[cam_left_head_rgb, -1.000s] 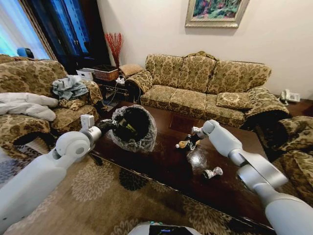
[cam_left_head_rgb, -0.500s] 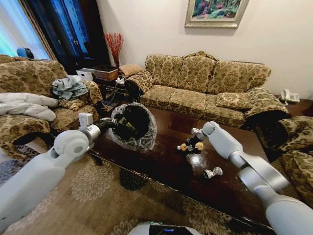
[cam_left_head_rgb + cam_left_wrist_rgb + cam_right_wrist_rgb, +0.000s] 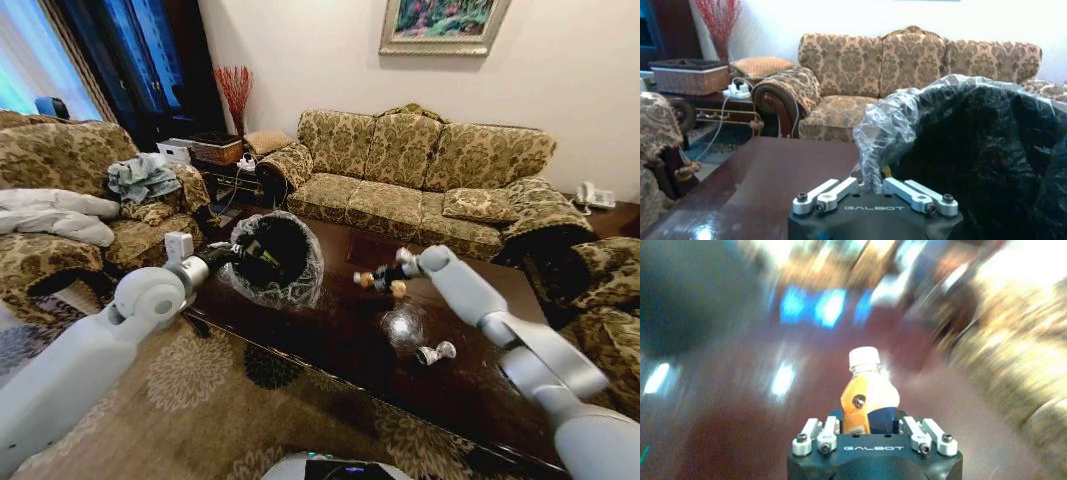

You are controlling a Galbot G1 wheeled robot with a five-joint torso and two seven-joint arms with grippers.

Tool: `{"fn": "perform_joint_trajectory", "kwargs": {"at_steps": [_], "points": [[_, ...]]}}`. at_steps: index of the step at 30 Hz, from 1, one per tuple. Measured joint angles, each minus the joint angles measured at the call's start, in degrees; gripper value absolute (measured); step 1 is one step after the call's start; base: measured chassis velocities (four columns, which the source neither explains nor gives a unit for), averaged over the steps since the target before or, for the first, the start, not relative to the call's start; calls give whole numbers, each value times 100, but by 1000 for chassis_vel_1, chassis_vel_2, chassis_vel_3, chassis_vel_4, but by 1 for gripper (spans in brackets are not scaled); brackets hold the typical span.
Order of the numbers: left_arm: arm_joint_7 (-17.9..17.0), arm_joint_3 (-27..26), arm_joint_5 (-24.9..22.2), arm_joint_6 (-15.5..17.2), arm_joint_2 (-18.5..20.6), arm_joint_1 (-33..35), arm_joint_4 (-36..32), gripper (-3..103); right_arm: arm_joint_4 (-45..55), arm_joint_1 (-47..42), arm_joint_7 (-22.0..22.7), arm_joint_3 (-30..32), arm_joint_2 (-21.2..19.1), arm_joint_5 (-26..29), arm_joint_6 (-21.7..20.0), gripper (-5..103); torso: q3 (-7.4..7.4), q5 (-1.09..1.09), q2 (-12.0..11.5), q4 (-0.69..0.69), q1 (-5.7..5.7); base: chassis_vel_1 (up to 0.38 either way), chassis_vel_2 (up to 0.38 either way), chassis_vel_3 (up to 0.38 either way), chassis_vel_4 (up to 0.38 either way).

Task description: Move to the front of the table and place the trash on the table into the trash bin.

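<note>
The trash bin (image 3: pixel 278 256), black with a crinkly clear bag, is tilted over the left end of the dark table (image 3: pixel 330 345). My left gripper (image 3: pixel 232 255) is shut on the bin's bagged rim (image 3: pixel 875 172), and the bin's dark inside (image 3: pixel 973 150) shows beside it. My right gripper (image 3: pixel 385 282) hangs above the table's middle, to the right of the bin, shut on the tan-orange bottle (image 3: pixel 363 279). In the right wrist view the bottle (image 3: pixel 867 397) points its white cap away from the gripper (image 3: pixel 870 427). A small grey-white bottle (image 3: pixel 436 352) lies on the table nearer me.
A patterned sofa (image 3: pixel 420 170) stands behind the table, with armchairs at the left (image 3: pixel 60 200) and right (image 3: pixel 600 290). A side table with a basket (image 3: pixel 215 150) fills the back left corner. Patterned carpet (image 3: pixel 230 400) lies in front.
My right gripper has lifted the tan-orange bottle off the table and carried it left toward the bin. The left gripper and bin have barely moved.
</note>
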Motion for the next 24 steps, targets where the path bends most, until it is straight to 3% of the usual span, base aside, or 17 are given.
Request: {"fn": "perform_joint_trajectory", "kwargs": {"at_steps": [1, 3, 5, 6, 7, 9, 10, 13, 14, 15, 16, 18, 21, 24], "points": [[8, 93, 1, 0, 19, -39, 18, 2, 518, -90, 264, 171, -187, 489, -207, 41, -1, -2, 0, 0, 0, 0, 0, 0, 0], [31, 164, 5, 0, 30, -65, 33, 2, 860, -152, 420, 277, -318, 764, -293, 41, -1, -4, 0, 0, 0, 0, 0, 0, 0], [152, 430, 73, 13, 44, -177, 141, 2, 2098, -491, 1106, 794, -795, 1739, -444, 41, -1, -4, 0, -2, 0, 0, 0, 0, 0], [152, 430, 73, 13, 44, -177, 141, 2, 2098, -491, 1106, 794, -795, 1739, -444, 41, -1, -4, 0, -2, 0, 0, 0, 0, 0], [179, 487, 88, 30, 49, -201, 176, 2, 2569, -612, 1421, 996, -910, 2140, -492, 41, -1, -4, 0, -7, 0, 0, 0, 0, 0], [233, 582, 92, 59, 69, -251, 249, 2, 3529, -781, 2286, 1286, -1021, 3009, -521, 41, -2, -1, 1, -4, -1, 0, 0, 0, 0], [233, 582, 92, 59, 69, -251, 249, 2, 3529, -781, 2286, 1286, -1021, 3009, -521, 41, -2, -1, 1, -4, -1, 0, 0, 0, 0], [323, 831, 85, 83, 14, -366, 423, 2, 4735, -842, 3661, 1292, -892, 4089, -344, 41, -3, -6, 1, -4, -3, 0, 0, 0, 0], [323, 913, 83, 84, 3, -403, 454, 2, 4952, -828, 3930, 1230, -792, 4289, -288, 41, -2, -5, 0, -2, -2, 0, 0, 0, 0], [323, 913, 83, 84, 3, -403, 454, 2, 4952, -828, 3930, 1230, -792, 4289, -288, 41, -2, -5, 0, -2, -2, 0, 0, 0, 0], [317, 1120, 81, 85, -25, -546, 529, 2, 5293, -783, 4338, 1114, -615, 4601, -213, 41, -2, -5, 0, 1, -2, 0, 0, 0, 0], [306, 1574, 79, 85, -102, -915, 678, 2, 5657, -715, 4752, 892, -352, 4966, -128, 41, -2, -6, 0, 3, -1, 0, 0, 0, 0], [286, 2014, 52, 85, -253, -1377, 848, 2, 5901, -692, 4887, 562, -160, 5085, -142, 41, -1, -6, 0, 0, -1, 0, 0, 0, 0], [247, 2305, 6, 97, -454, -1766, 1010, 2, 6024, -742, 4907, 184, -112, 4860, -139, 41, -1, -4, 0, 0, 0, 0, 0, 0, 0]]}}
